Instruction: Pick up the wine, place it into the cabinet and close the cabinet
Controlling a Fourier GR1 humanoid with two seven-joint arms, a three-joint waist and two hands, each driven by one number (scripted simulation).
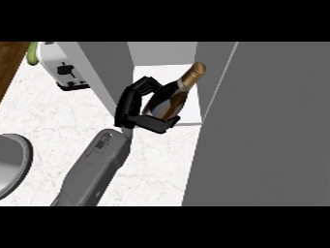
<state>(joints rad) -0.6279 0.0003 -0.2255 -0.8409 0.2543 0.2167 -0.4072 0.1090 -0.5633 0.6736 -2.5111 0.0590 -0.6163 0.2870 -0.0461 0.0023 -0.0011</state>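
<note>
The left robot hand is curling round the dark, gold-necked glass wine bottle, holding it inside the open grey cabinet, leaving release and door-closing undone.

A grey forearm ends in a black hand with black fingers.
</note>
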